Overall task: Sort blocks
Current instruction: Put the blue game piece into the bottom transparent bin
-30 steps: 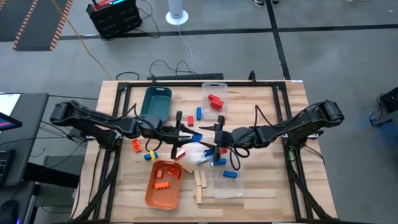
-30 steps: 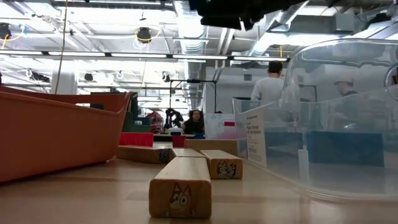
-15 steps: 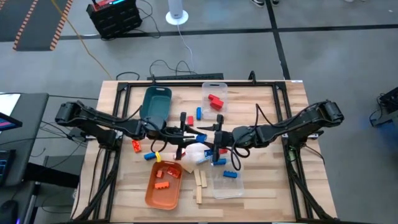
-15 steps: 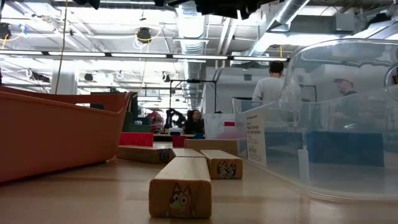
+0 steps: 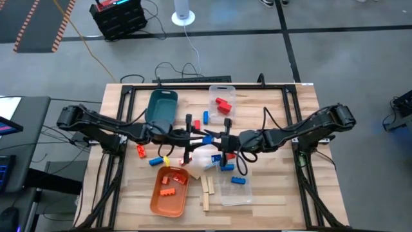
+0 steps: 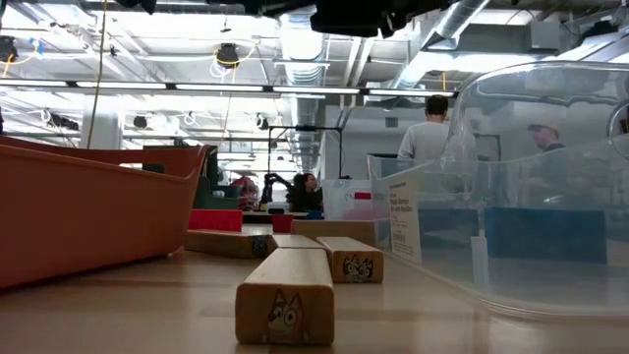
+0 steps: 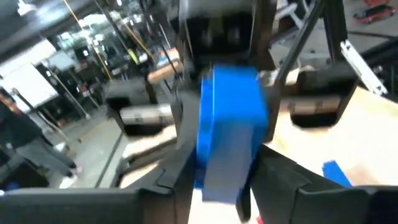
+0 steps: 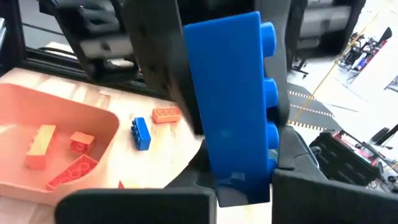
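**Both my grippers on one blue brick at mid-table**

My right gripper [image 8: 239, 174] has its fingers clamped on a long blue brick [image 8: 233, 99], studs showing along one edge. From my left wrist, my left gripper [image 7: 221, 177] is opening around a blue brick [image 7: 229, 134]; I think it is the same piece, though the high view is too small to confirm. There the two grippers meet nose to nose above the table [image 5: 270, 193].

Just beside them, loose blue blocks [image 5: 156, 160] and an orange one [image 5: 140, 151] lie on the wood. The orange tray [image 5: 168, 198] holds orange and red bricks, with wooden pieces [image 5: 206, 188] next to it. A clear bin [image 5: 235, 190] contains a blue brick. Farther off stand the teal tray [image 5: 161, 105] and a second clear bin [image 5: 221, 103] with red bricks.
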